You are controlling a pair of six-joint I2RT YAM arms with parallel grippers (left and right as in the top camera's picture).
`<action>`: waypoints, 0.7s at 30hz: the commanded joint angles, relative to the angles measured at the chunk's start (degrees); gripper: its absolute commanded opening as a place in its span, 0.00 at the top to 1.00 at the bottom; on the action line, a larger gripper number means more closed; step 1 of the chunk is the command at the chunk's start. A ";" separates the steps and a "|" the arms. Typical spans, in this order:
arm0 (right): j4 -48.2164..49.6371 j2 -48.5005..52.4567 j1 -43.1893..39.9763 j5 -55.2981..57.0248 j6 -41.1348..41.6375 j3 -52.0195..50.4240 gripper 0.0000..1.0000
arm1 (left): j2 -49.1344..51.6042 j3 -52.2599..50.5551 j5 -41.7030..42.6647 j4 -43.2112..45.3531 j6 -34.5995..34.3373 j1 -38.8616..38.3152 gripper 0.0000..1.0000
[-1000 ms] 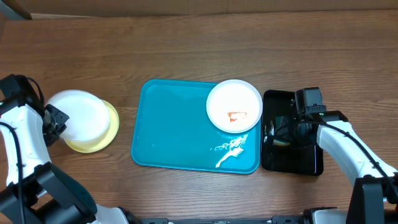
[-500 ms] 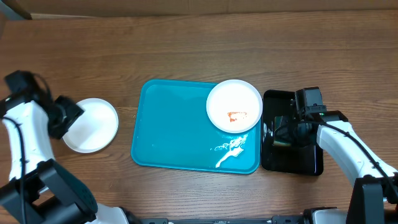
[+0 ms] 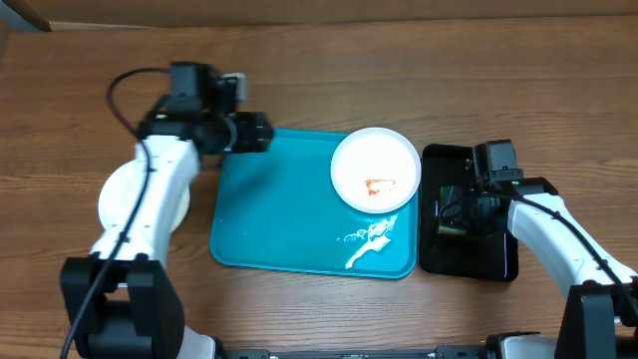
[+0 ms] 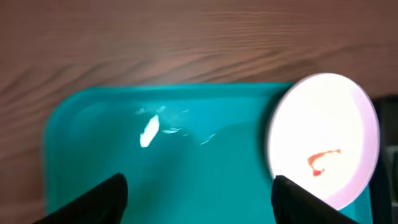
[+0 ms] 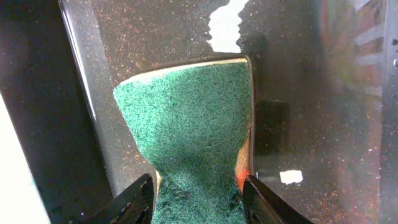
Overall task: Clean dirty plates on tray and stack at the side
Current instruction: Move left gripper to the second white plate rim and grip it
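One white plate [image 3: 375, 170] with an orange-red smear lies in the far right corner of the turquoise tray [image 3: 279, 209]. In the left wrist view that plate [image 4: 323, 137] is at the right, over the tray [image 4: 186, 155]. My left gripper [image 3: 259, 133] hovers open over the tray's far left corner; nothing lies between its jaws [image 4: 199, 190]. A white plate [image 3: 112, 199] rests on the table left of the tray, partly hidden by my left arm. My right gripper [image 3: 449, 211] is down in the black tray, its jaws [image 5: 199, 193] pinching a green sponge [image 5: 186, 118] at its narrow waist.
The small black tray [image 3: 493, 254] stands right against the turquoise tray's right side; its wet floor [image 5: 311, 93] shows specks. A white foamy smear [image 3: 374, 239] lies near the turquoise tray's front right corner. A cardboard edge runs along the table's far side.
The left gripper let the white plate down onto the yellow-green one, opened, and swung right to the tray's far left corner. The right arm stayed in place.
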 commanded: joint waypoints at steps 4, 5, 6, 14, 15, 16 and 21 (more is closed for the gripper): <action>0.31 -0.11 -0.07 -0.02 0.15 0.07 0.72 | 3.61 1.18 -2.78 3.52 0.59 -6.49 0.25; 0.31 -0.11 -0.07 -0.02 0.15 0.07 0.75 | 4.50 1.18 -2.71 3.72 0.26 -7.17 0.25; 0.31 -0.11 -0.07 -0.02 0.15 0.04 0.80 | 5.64 1.18 -1.99 3.96 0.22 -7.87 0.24; 0.26 -0.11 -0.07 -0.02 0.15 0.04 0.91 | 13.62 1.18 7.21 8.70 0.42 -11.39 0.23; 0.26 -0.11 -0.07 -0.02 0.15 0.04 0.91 | 14.43 1.18 8.28 9.38 0.42 -11.72 0.23; 0.26 -0.11 -0.07 -0.02 0.15 0.04 0.91 | 15.06 1.18 9.18 9.99 0.42 -11.98 0.23; 0.28 -0.11 -0.07 -0.04 0.15 0.04 0.91 | 18.05 1.18 10.19 11.06 0.39 -13.29 0.25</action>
